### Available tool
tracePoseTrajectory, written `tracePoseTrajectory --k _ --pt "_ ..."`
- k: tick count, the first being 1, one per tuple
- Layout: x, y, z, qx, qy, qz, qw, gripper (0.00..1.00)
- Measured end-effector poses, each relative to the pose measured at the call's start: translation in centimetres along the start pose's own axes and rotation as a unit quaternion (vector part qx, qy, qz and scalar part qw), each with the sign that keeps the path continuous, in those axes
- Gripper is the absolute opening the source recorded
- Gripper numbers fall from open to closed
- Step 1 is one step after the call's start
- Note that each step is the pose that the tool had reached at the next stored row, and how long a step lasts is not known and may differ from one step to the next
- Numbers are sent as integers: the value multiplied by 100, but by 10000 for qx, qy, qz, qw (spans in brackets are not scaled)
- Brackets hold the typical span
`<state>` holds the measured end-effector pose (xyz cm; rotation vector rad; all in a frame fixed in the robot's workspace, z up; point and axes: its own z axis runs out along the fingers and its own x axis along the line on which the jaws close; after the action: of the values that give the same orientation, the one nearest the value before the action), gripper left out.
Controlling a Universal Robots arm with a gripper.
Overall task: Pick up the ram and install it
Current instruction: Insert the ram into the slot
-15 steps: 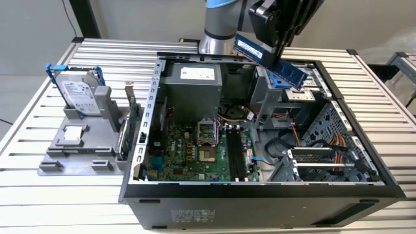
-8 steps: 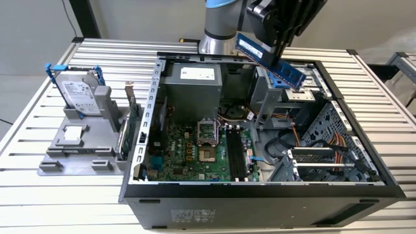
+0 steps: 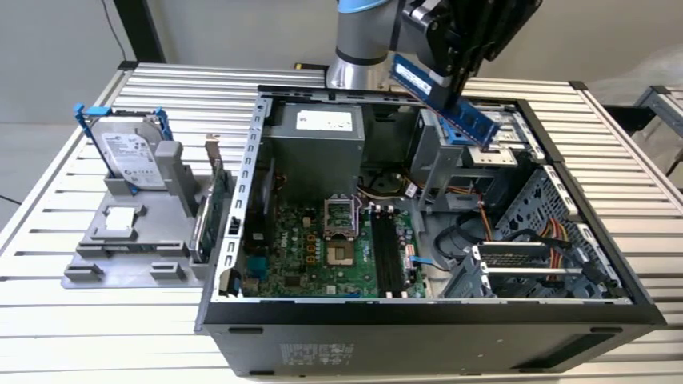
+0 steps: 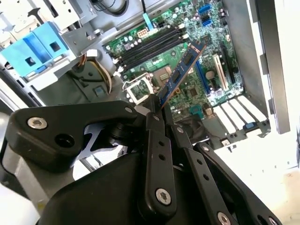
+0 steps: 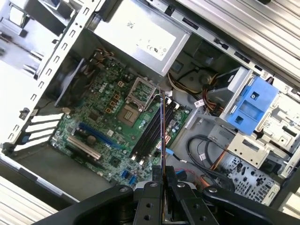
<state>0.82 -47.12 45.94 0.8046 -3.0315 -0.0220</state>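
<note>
End effector [image 3: 453,80]: fingers clamped on the ram, high over the rear of the open computer case [image 3: 427,336]; in both wrist views the black fingers [image 4: 154,126] pinch the middle of the stick.
Ram [image 3: 475,124]: in the air, tilted, one end slanting down toward the drive bay on the exterior view's right; touching nothing but the end effector. The second wrist view shows its flat face [image 4: 180,75], the first wrist view its thin edge [image 5: 163,136].
Memory slots [image 3: 389,256]: black, side by side on the green motherboard [image 3: 309,248], well below the ram.
Power supply [image 3: 315,140]: grey box at the back of the case.
Hard drive [image 3: 130,156]: upright in a blue frame on a grey stand, outside the case on the exterior view's left.
Expansion card [image 3: 213,210]: green, standing on edge between stand and case.
Desk [image 3: 96,320]: slatted metal, carrying everything.
</note>
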Motion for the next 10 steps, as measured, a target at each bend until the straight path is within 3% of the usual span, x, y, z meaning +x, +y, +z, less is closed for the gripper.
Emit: tracePoseTrajectory --k 10 --pt "0 0 4 -1 -7 473 9989 0"
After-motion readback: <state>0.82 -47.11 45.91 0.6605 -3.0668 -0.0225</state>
